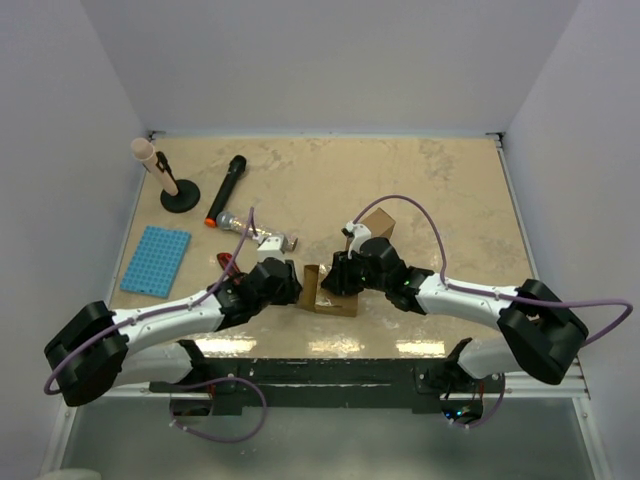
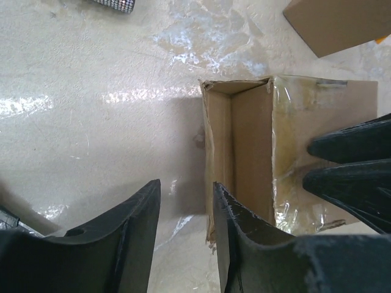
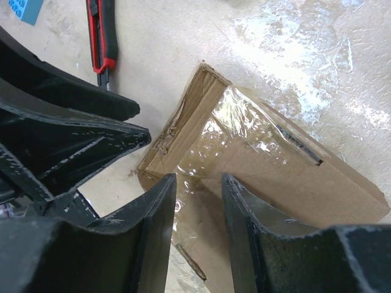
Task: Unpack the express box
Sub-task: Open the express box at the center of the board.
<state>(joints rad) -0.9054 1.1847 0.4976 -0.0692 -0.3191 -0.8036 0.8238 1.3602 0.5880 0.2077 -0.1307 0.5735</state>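
The express box (image 1: 336,297) is a small brown cardboard box sealed with clear tape, lying at the table's near middle. Its left end flap (image 1: 311,286) stands open. In the left wrist view the box (image 2: 293,140) shows its open end. My left gripper (image 2: 186,183) is open, its right finger (image 2: 244,244) over the flap edge, with bare table between the fingers. My right gripper (image 3: 198,177) is open and empty, its fingers low over the taped top of the box (image 3: 287,171). In the top view the left gripper (image 1: 291,283) and the right gripper (image 1: 338,277) flank the box.
A second cardboard box (image 1: 378,224) lies just behind. A red utility knife (image 1: 228,262) lies just behind my left arm and shows in the right wrist view (image 3: 104,36). A blue rack (image 1: 155,260), a black marker (image 1: 226,188), a stand with a pale cylinder (image 1: 165,178) and a metallic item (image 1: 268,240) lie at left.
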